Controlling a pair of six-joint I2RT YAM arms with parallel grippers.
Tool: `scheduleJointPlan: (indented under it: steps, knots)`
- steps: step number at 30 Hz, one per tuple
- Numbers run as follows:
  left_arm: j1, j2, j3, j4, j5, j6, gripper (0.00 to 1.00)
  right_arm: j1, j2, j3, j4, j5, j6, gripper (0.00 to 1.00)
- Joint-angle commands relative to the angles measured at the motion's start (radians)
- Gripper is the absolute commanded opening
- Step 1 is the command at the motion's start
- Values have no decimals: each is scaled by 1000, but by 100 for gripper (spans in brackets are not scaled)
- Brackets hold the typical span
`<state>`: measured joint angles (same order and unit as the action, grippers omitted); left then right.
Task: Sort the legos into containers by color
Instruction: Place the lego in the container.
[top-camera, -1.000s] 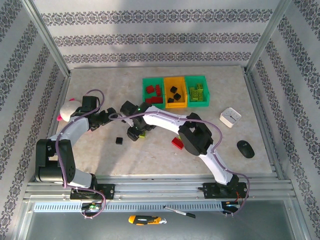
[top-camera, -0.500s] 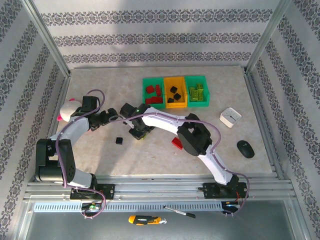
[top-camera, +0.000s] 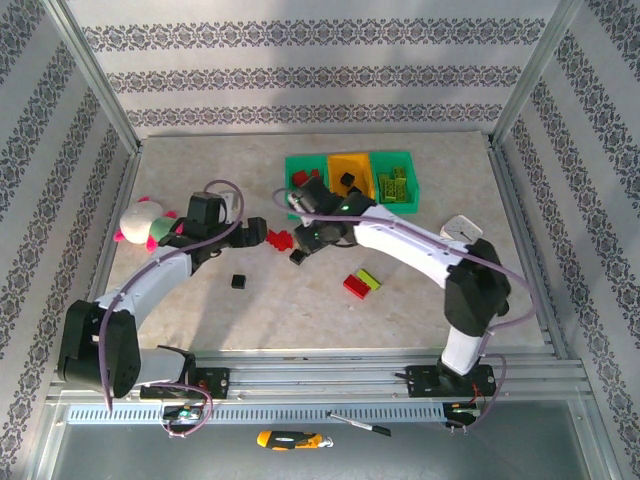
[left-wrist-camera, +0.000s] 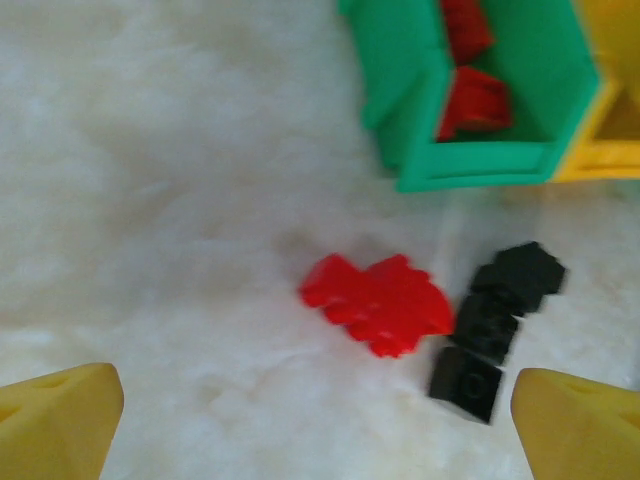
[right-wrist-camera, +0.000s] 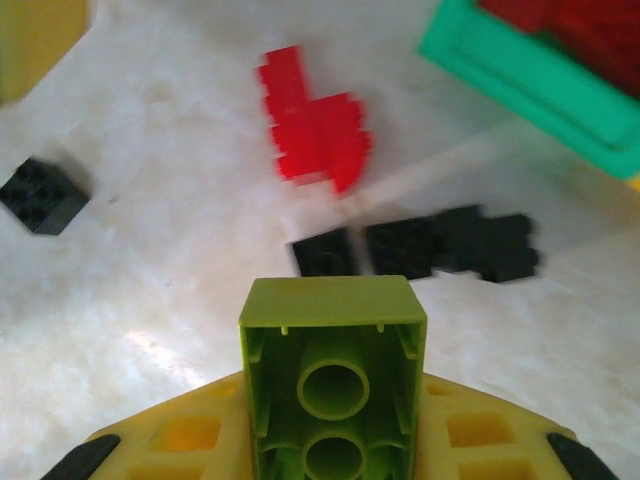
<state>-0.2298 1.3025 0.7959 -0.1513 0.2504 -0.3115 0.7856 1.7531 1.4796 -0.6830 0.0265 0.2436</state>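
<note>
Right tool (right-wrist-camera: 333, 440): you have it clamped on a lime green brick (right-wrist-camera: 333, 365), hollow underside facing its camera, above the worktop (right-wrist-camera: 150, 300).
Left tool (left-wrist-camera: 320, 420): your jaws stand wide apart and empty over the red bricks (left-wrist-camera: 378, 303).
Black bricks (left-wrist-camera: 495, 325): just beside the red ones, perhaps three; blurred.
Containers (top-camera: 392, 153): nearby, with the left green bin holding red pieces.

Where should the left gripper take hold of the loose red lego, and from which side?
From above, jaws closing on the near and far edges of the red lego, around its middle. It lies flat, and the black legos sit close against its right side, so closing left to right would likely snag them; near and far look free.
</note>
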Motion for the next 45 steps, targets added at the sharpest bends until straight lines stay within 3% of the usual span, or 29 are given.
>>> scheduleJointPlan:
  steps: [1, 11, 16, 25, 36, 41, 45]
  knots:
    - [-94, -27, -40, 185, -15, 104, 99, -76, -89, -75, 92, 49, 74, 24]
    - [-355, -23, -107, 563, -103, 201, 99, -333, -107, -100, 218, 66, 87, 25]
    - [-422, 12, -79, 605, -96, 240, 100, -434, -10, -31, 255, 70, 68, 25]
    - [-454, 47, -26, 569, -51, 265, 99, -561, 191, 86, 344, 50, 63, 25]
    - [-454, 40, -38, 567, -51, 255, 99, -611, 358, 247, 345, 20, 9, 30]
    - [-455, 32, -44, 564, -56, 261, 99, -617, 403, 324, 293, -1, -3, 44]
    - [-454, 29, -35, 526, -72, 264, 99, -617, 354, 293, 304, -10, -4, 57]
